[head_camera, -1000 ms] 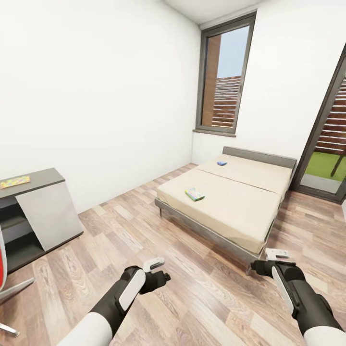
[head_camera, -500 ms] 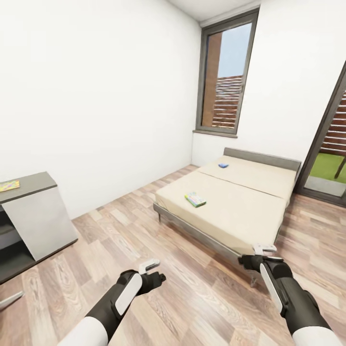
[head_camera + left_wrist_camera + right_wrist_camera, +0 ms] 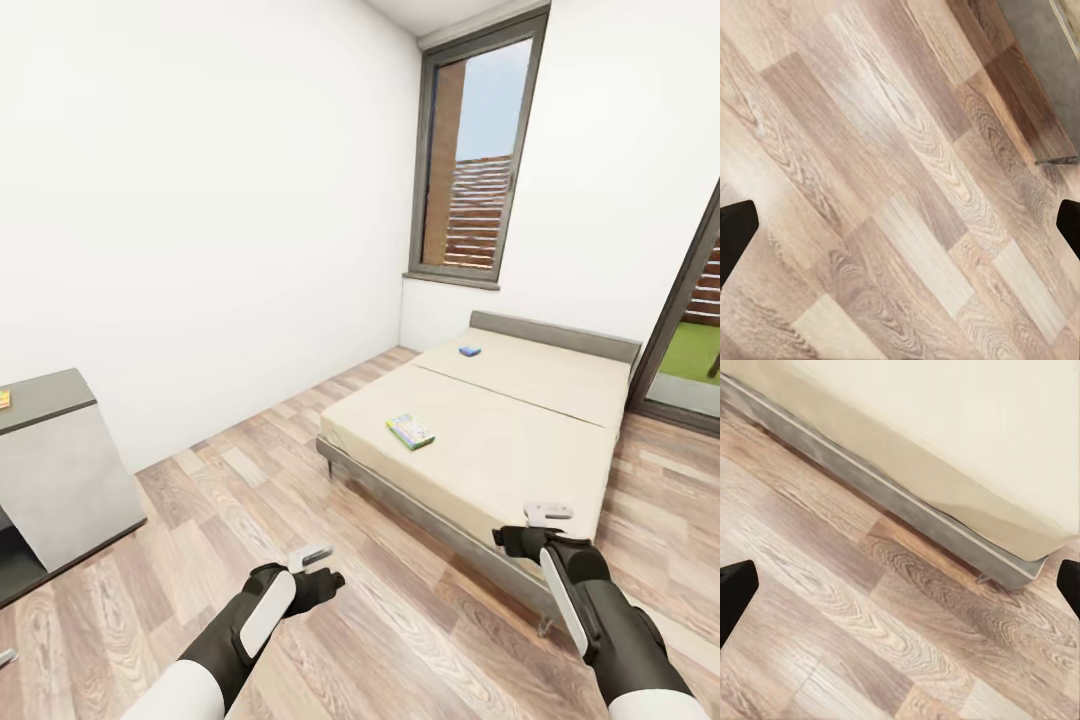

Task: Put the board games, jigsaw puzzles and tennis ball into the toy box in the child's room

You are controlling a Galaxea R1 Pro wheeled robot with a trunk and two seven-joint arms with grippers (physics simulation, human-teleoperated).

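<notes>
Two board games lie on the bed (image 3: 520,440): green one (image 3: 410,431) near its left edge, blue one (image 3: 469,351) by the headboard. Open plank floor (image 3: 330,500) ahead. Left gripper (image 3: 318,570) and right gripper (image 3: 535,528) fingers wide, empty. Tabletop (image 3: 45,398) at far left.

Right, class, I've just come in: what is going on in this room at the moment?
A two-armed robot faces the bed, holding nothing. The left gripper and right gripper are open, over the wood floor. Two board games lie on the mattress: a yellow-green one nearer, a blue one farther. Neither is picked up yet.
</notes>
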